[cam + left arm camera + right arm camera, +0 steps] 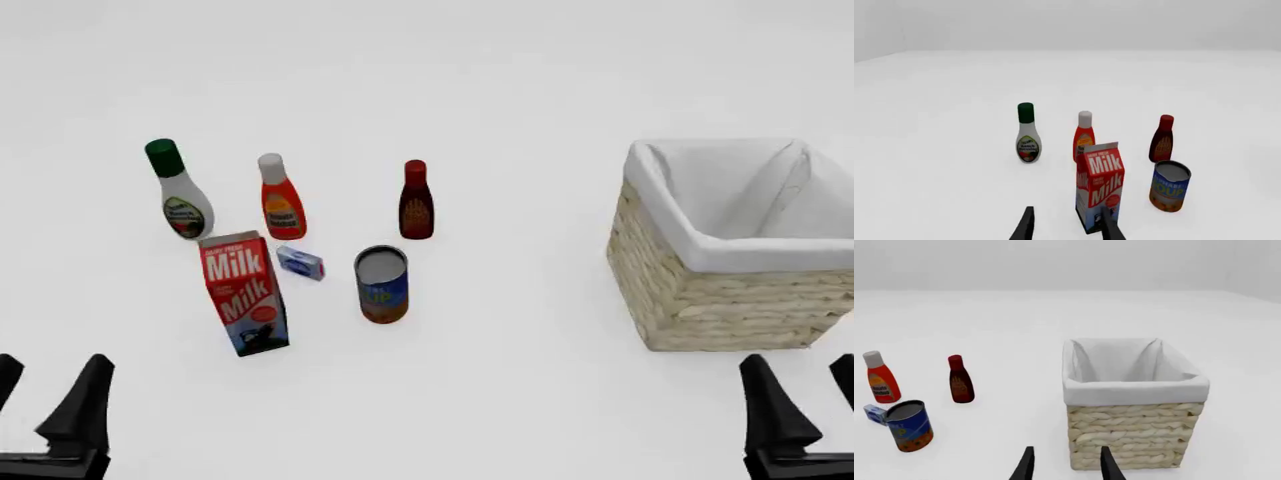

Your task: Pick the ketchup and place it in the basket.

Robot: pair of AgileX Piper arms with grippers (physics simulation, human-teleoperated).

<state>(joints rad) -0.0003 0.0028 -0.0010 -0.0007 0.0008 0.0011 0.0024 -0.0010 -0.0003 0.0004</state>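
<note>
Red-orange plastic w/ a white-grey cap and yellow label: that's your ketchup (280,200), standing upright on the surface (534,90) in the far row, betw. the green-capped white bottle (176,190) and the dark bottle (415,201), apart from both. Its long axis is vertical, so a side-on grasp across the body looks like the natural approach. It sits on the left half of the scene, well ahead of the left gripper (47,405) and far nearer to it than to the right gripper (801,405), so the left arm is the one to send. Watch the line in, though: in the left wrist view the milk carton (1099,187) stands directly betw. that gripper and the ketchup, hiding the bottle's lower body, w/ the soup can (1169,186) just off to one side. You'd prob. do best coming over or round the carton. Both grippers are empty, fingers spread, nothing touched yet. The basket (694,290) is well apart on the right side, right in front of the right gripper, lining open and nothing seen inside.
</note>
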